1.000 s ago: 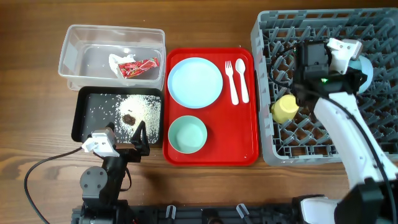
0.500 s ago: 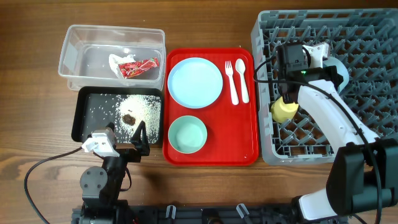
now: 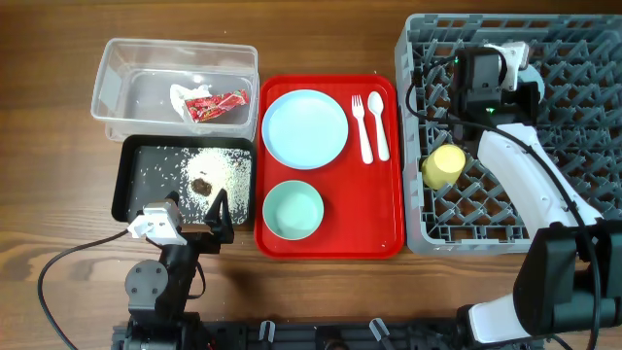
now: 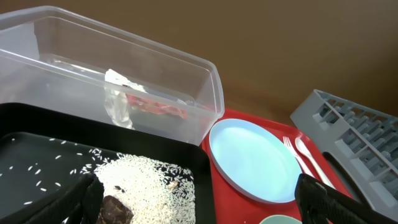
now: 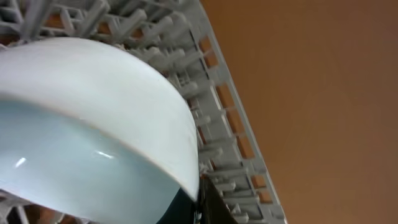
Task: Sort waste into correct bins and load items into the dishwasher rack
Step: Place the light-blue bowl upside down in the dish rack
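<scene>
Waste looks sorted: clear tub [image 3: 126,60] at far left holds the red wrapper [image 3: 218,104] and crumpled white paper [image 3: 185,95]; black tray [image 3: 134,194] just below it holds the rice [image 3: 216,163] and brown lump [image 3: 201,184]. Left gripper [image 3: 212,216] sits at the black tray's near edge, fingers [image 4: 84,198] spread wide apart, nothing between them. Middle: red serving tray [image 3: 330,249] carries the blue plate [image 3: 304,128], fork [image 3: 361,126], spoon [image 3: 378,124] and pale green bowl [image 3: 293,211], none in the rack yet. Right: dishwasher rack [image 3: 583,194] has the yellow cup [image 3: 444,167] lying near its left edge. Right wrist view shows the light blue bowl [image 5: 93,124] tilted among the pegs, rim right at the right gripper [image 5: 200,202]. Only one dark finger shows, but the gripper is clamped on the bowl. Judgement: bins done, cup loaded, bowl at the rack; plate, green bowl and cutlery left.
</scene>
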